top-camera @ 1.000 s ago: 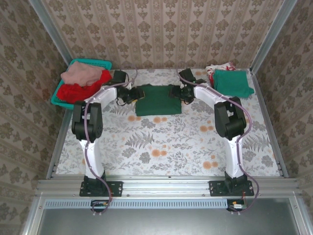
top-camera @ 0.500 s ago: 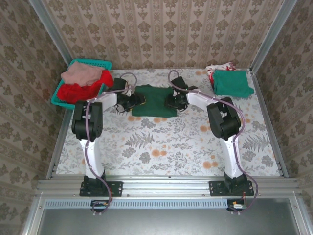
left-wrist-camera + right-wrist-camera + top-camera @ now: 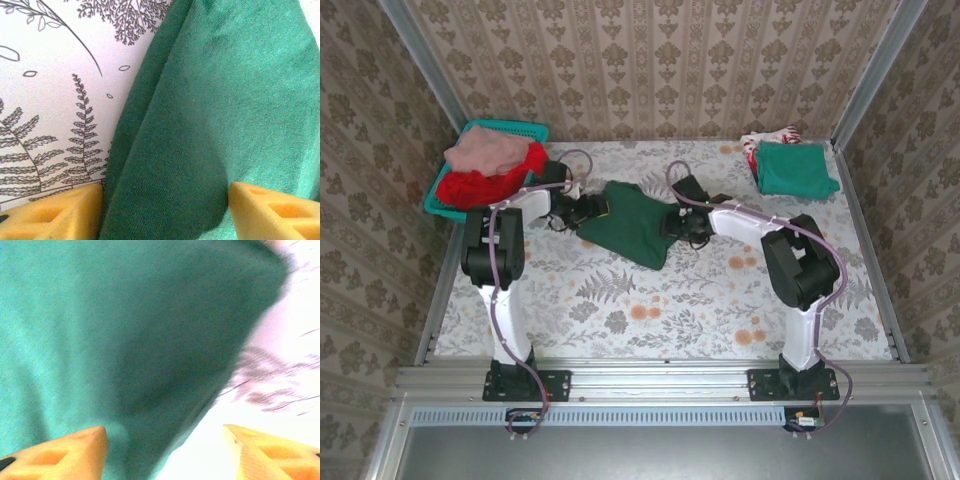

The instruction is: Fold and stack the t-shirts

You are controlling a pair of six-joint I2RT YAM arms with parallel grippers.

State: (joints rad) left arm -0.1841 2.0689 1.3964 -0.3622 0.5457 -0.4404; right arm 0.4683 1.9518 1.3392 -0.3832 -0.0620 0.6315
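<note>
The dark green t-shirt (image 3: 632, 222) lies skewed on the tabletop (image 3: 650, 300), toward 12 o'clock.
The left end effector (image 3: 592, 208) sits at its 9 o'clock edge and the right end effector (image 3: 672, 225) at 3 o'clock, both spread.

Five t-shirts (image 3: 635, 222), one teal basket (image 3: 510, 127); two arms (image 3: 495, 250), one patterned table (image 3: 650, 295)

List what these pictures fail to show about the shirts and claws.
- Top external: left claw and right claw too small; any hold on the dark green t-shirt unreadable.
- Left wrist: bottom edge cuts the fingertips; pinch unclear.
- Right wrist: motion blur smears the shirt's edge.
- Top external: white-red shirt mostly under the teal-green shirt; basket floor buried by pink shirt and red shirt.
</note>
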